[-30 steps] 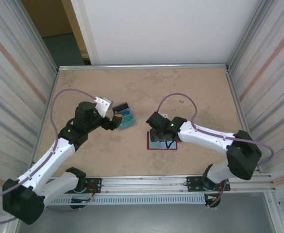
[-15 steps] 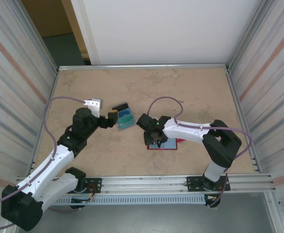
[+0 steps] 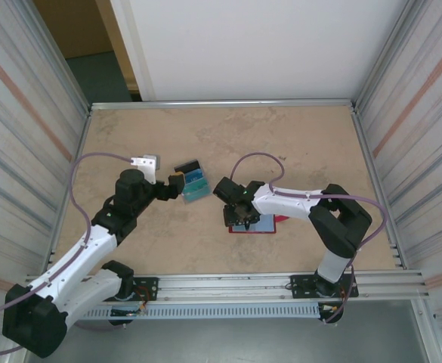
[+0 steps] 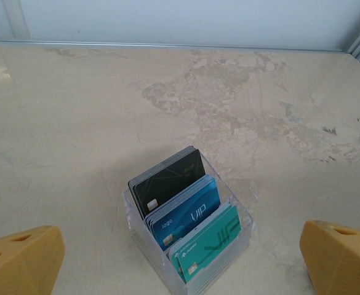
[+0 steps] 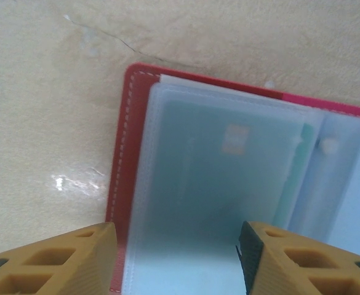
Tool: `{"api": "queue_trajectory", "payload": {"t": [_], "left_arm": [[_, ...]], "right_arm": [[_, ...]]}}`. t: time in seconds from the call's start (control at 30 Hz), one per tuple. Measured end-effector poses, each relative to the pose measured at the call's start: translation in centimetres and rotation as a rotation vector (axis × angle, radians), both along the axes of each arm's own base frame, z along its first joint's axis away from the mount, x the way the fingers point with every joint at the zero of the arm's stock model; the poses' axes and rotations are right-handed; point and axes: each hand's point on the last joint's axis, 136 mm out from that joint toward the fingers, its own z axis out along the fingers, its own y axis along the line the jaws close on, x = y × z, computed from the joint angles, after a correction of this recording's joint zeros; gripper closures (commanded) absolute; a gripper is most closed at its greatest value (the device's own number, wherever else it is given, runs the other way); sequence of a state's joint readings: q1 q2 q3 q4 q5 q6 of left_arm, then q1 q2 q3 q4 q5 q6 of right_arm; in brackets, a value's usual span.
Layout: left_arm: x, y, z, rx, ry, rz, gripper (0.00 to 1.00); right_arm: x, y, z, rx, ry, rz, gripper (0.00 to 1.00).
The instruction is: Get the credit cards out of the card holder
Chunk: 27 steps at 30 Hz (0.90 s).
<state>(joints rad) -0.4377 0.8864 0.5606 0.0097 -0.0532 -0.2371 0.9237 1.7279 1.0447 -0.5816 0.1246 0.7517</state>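
Your right gripper (image 3: pixel 241 215) is down over the card holder (image 3: pixel 264 224), which lies open and flat on the table (image 4: pixel 106 110) in front of the right arm. The fingers are parted, straddling the clear sleeve (image 5: pixel 167 203), with nothing caught between them. Careful here: close now and you may pinch the sleeve along with the teal card (image 5: pixel 229 166) inside, and the whole holder would lift or skid, since nothing pins it down. Your left gripper (image 3: pixel 177 184) is spread wide and empty high above the table, well away from the clear box (image 4: pixel 189 236) of upright cards. In the right wrist view the fingertips are visible at the bottom, but I can't tell whether they touch the sleeve. That view is soft, and from above the arm covers much of the holder.
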Motion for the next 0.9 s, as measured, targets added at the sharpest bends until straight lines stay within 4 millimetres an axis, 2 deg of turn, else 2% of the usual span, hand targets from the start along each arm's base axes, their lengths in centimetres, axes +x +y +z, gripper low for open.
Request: {"api": "queue_trajectory", "payload": {"t": [0.47,0.8,0.9], "left_arm": [[0.19,-0.24,0.11,-0.007,-0.007,-0.007,0.01],[0.18,-0.25,0.13,-0.007,-0.007,-0.008,0.01],[0.18,-0.26,0.13,-0.007,-0.007,-0.008,0.01]], "right_arm": [[0.03,-0.26,-0.44,0.042,0.008,-0.014,0.50],[0.17,-0.44,-0.21,0.165,0.022,-0.037,0.58],[0.26,-0.50,-0.19,0.172,0.025,-0.042,0.64]]}}
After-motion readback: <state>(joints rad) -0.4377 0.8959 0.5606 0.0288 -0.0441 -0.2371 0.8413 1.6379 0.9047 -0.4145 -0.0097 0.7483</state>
